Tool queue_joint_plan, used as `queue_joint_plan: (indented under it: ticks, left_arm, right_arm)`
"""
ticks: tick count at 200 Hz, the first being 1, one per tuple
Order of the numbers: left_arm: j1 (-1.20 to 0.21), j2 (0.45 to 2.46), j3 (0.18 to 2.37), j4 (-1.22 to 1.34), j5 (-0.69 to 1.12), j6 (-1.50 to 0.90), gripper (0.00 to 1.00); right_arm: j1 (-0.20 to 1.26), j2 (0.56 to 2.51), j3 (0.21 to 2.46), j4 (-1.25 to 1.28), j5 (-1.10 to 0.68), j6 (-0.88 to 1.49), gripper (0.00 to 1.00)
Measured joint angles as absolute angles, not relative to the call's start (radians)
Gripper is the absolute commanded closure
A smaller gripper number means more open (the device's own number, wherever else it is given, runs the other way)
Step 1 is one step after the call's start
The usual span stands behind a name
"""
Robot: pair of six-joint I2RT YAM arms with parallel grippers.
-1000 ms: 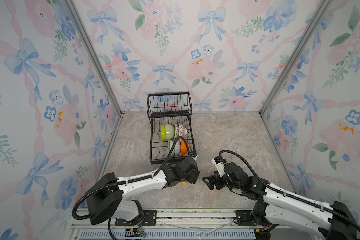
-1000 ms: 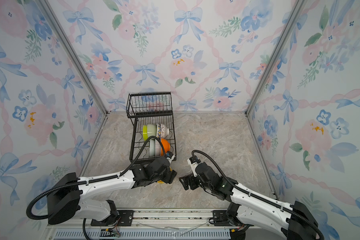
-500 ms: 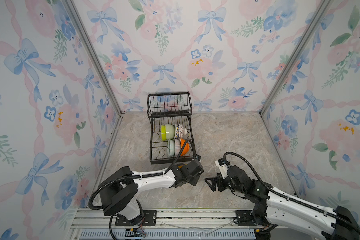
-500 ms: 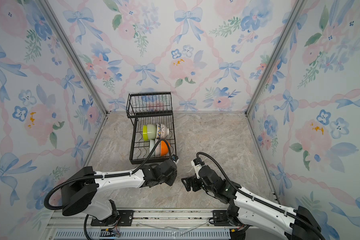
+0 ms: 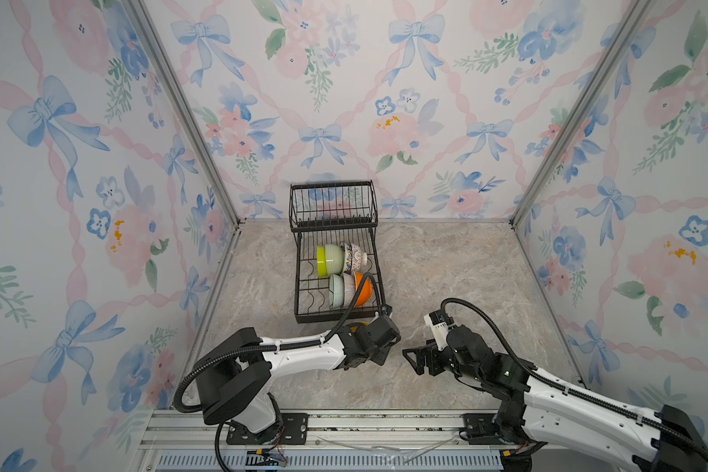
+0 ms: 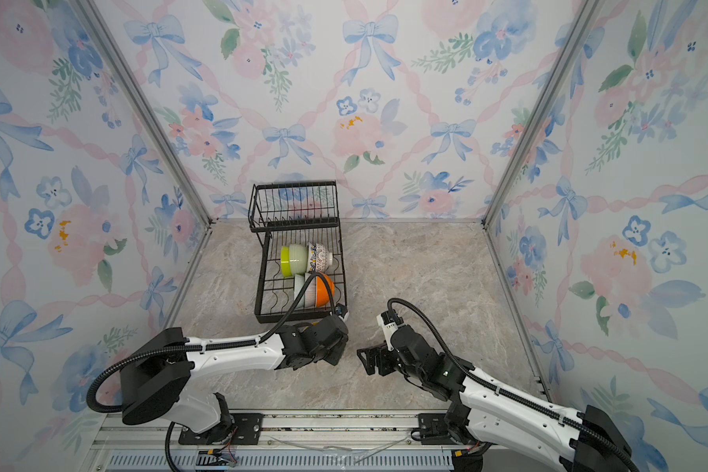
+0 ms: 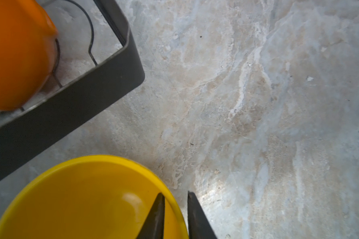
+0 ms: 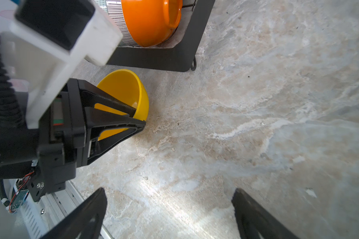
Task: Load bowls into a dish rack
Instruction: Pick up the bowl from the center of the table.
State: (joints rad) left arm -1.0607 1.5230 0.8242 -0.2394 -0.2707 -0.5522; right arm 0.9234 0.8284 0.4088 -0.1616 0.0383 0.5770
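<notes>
A yellow bowl (image 7: 81, 196) sits on the marble floor just in front of the black wire dish rack (image 5: 336, 312). My left gripper (image 7: 175, 194) is shut on its rim, one finger inside and one outside; the right wrist view shows the same pinch on the yellow bowl (image 8: 122, 87). In both top views the left arm hides nearly all of this bowl. The rack's lower tray holds a lime green bowl (image 5: 328, 259), a patterned white bowl (image 5: 354, 257), a pale teal bowl (image 5: 336, 290), a white ribbed bowl (image 5: 347, 290) and an orange bowl (image 5: 364, 288). My right gripper (image 5: 411, 361) hovers open and holds nothing, right of the left one.
The rack's raised basket (image 5: 331, 200) stands against the back wall. Floral walls close in the back and both sides. A metal rail (image 5: 344, 425) with the arm bases runs along the front edge. Bare marble floor (image 5: 458, 278) lies right of the rack.
The left jaws have narrowed onto the yellow bowl's rim, and the left arm's elbow has swung to the right. The right gripper has barely shifted and stays open.
</notes>
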Motion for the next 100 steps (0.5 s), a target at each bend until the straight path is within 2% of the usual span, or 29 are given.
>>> queue_joint_plan:
  ticks: [36,79,100]
  left_arm:
    - [-1.062,1.522,0.822,-0.244,-0.280,-0.561,0.85]
    - [-1.067,1.489,0.816,-0.262,-0.301,-0.563,1.00]
    - [-1.067,1.458,0.809,-0.261,-0.301,-0.574,1.00]
  right_arm:
    - [0.923,0.832,0.409,-0.160,0.038,0.577,0.04]
    - [0.923,0.844,0.409,-0.152,0.038,0.577,0.04]
    - [0.923,0.851,0.409,-0.148,0.038,0.577,0.04]
